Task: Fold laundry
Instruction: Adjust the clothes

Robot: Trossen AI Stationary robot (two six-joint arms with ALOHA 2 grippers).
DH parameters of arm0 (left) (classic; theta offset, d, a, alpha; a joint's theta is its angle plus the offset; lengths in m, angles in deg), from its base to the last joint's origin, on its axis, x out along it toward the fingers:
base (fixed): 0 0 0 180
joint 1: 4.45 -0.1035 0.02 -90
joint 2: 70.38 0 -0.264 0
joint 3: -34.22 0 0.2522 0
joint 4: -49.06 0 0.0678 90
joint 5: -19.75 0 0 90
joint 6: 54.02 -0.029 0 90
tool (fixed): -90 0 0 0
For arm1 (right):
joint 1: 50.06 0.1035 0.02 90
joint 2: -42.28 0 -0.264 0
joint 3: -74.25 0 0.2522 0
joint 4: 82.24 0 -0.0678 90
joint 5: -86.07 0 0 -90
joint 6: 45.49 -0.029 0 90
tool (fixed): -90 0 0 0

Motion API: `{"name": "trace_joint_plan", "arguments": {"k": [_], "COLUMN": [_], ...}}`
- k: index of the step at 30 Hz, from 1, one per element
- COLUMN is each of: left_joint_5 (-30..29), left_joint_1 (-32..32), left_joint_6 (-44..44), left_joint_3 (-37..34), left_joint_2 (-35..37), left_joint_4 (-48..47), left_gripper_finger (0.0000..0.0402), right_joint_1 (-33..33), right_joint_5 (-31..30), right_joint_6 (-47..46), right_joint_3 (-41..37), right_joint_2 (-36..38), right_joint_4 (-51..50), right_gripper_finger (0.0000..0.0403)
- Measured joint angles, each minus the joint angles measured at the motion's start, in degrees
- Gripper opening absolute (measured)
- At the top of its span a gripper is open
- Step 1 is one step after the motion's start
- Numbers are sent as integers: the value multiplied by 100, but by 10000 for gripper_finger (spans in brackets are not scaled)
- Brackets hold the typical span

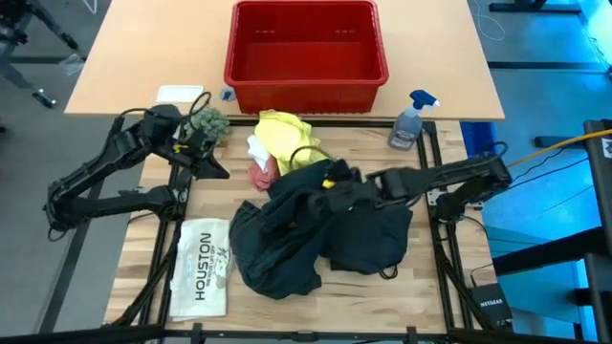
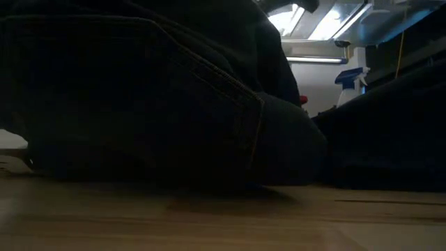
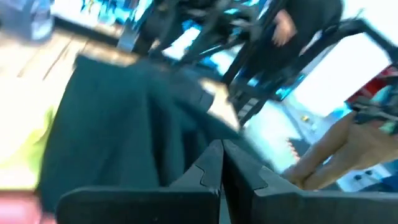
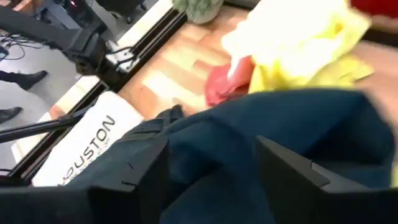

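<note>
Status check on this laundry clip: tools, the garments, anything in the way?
Left tool shut, empty, beside the pile. Right tool open, over the black trousers. Trousers bunched, unfolded, overlapping yellow T-shirt. HOUSTON item lies alongside.

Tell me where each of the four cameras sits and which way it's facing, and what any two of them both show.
High view: overhead, looking down at a slant across the table; both arms show, left gripper shut, right gripper open over the dark trousers.
Low view: table height, looking level across; trousers fill it, part of an arm visible at the top edge.
Left wrist view: looks past its shut fingers at trousers.
Right wrist view: past open fingers at trousers, yellow T-shirt.
Shared: high and right wrist views both show the HOUSTON item.
</note>
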Motion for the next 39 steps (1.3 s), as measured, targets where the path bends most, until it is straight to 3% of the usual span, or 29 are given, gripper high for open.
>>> {"name": "trace_joint_plan", "arguments": {"k": [10, 13, 22, 34, 36, 39], "left_joint_5": [58, 55, -29, -139, -182, -333], "left_joint_1": [437, 585, 937, 1042, 1042, 1042], "left_joint_6": [1174, 1388, 1668, 1639, 1608, 1554], "left_joint_3": [2, 2, 2, 4, 4, 4], "left_joint_2": [231, 278, 351, 344, 342, 340], "left_joint_4": [1569, 1788, 1954, 1594, 1429, 1273], "left_gripper_finger": [0, 0, 0, 0, 0, 0], "right_joint_1": [-828, -1233, -2104, -2119, -2119, -2119], "right_joint_5": [365, 925, 2457, 4502, 4589, 4139], "right_joint_6": [615, 915, 1324, 973, 721, 125], "right_joint_3": [-9, -307, -2435, -4966, -5208, -5351], "right_joint_2": [762, 932, 1279, 1325, 1316, 1259], "right_joint_4": [-1869, -2010, -1106, 711, 1143, 1245], "right_gripper_finger": [221, 221, 221, 221, 221, 200]}}
